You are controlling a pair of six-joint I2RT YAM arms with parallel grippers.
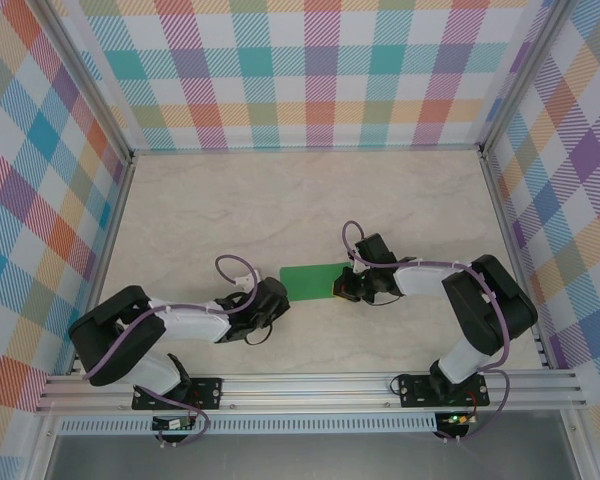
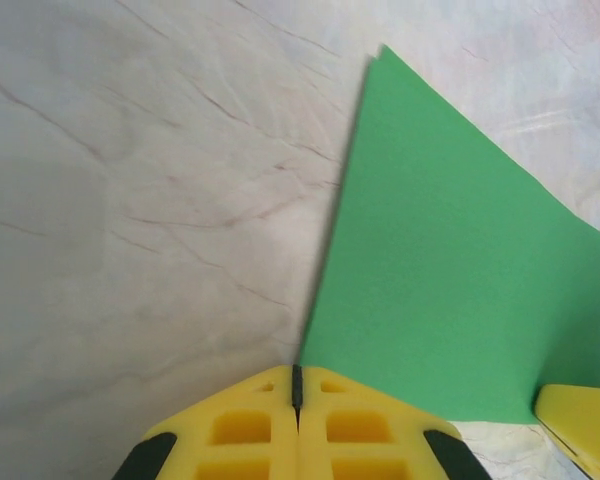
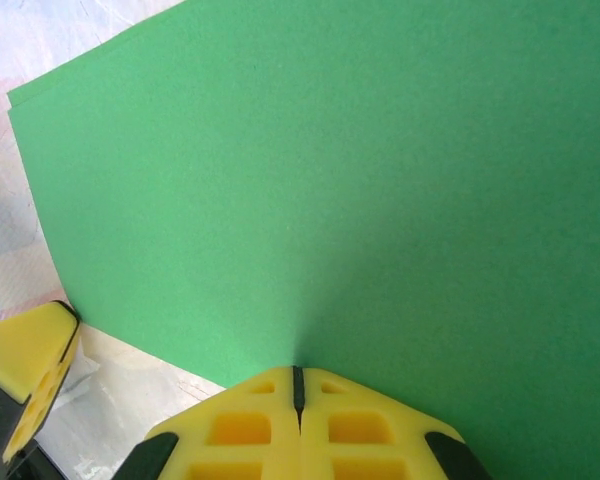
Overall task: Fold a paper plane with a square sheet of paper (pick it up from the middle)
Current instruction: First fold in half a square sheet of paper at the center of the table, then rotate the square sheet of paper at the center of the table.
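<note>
The square sheet of paper is bright green and lies on the table between both arms, folded to a narrower rectangle with doubled edges. My left gripper is shut at its near-left corner. In the left wrist view the sheet's slightly raised left edge runs straight into the closed jaw slit of this gripper. My right gripper is shut on the sheet's near edge, and the paper puckers faintly just above the slit of that gripper.
The pale marbled tabletop stretches away behind the paper. Plaid walls on a metal frame close off three sides. A metal rail runs along the near edge by the arm bases.
</note>
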